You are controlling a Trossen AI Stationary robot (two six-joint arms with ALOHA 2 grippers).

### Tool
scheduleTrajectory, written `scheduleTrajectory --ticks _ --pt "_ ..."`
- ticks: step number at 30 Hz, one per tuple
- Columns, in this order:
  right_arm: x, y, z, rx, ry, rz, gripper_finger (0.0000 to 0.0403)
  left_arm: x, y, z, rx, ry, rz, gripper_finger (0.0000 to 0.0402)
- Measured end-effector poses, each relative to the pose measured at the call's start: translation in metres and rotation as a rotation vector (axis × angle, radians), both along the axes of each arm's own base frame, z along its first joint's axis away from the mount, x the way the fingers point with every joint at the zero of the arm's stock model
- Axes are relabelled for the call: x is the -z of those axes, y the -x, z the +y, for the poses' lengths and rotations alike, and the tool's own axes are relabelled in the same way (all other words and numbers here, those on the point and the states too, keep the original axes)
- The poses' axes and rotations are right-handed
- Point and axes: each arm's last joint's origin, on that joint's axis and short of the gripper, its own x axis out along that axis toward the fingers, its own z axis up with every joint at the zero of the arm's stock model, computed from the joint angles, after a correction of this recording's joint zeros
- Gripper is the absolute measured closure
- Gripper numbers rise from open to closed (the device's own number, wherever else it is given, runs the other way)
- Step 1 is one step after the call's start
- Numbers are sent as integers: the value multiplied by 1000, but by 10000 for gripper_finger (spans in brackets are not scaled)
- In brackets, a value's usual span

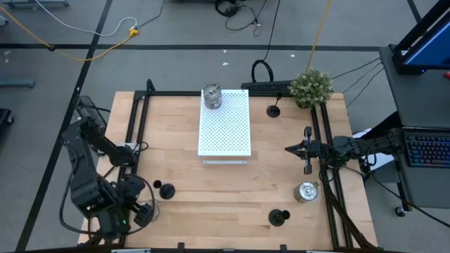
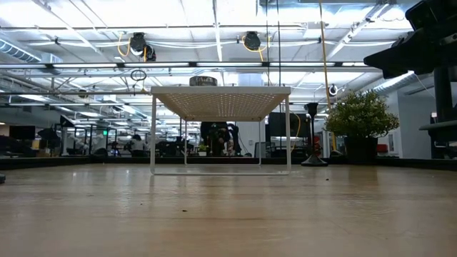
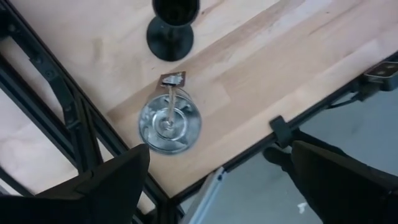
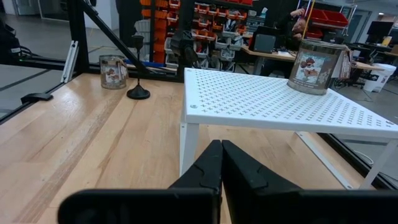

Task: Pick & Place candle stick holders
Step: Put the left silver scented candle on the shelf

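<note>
Three silver candle holders: one on white perforated board (image 1: 225,126), one (image 1: 306,191) near right tool (image 1: 290,149), closed; one (image 3: 169,123) under left tool (image 3: 217,177), open. Three black holders (image 1: 166,190), upright.

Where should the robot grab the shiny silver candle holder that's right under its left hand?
Best guess: come straight down from above and pinch the silver holder across its round rim. It stands upright with its mouth open to the left hand, whose fingers are spread wide. Mind the black holder close beside it.
</note>
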Motion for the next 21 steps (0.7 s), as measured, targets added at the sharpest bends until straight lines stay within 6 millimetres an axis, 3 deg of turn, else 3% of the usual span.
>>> scheduleTrajectory --ticks 21 --pt "0 0 0 -1 0 0 403 7 3 -1 -17 -8 36 4"
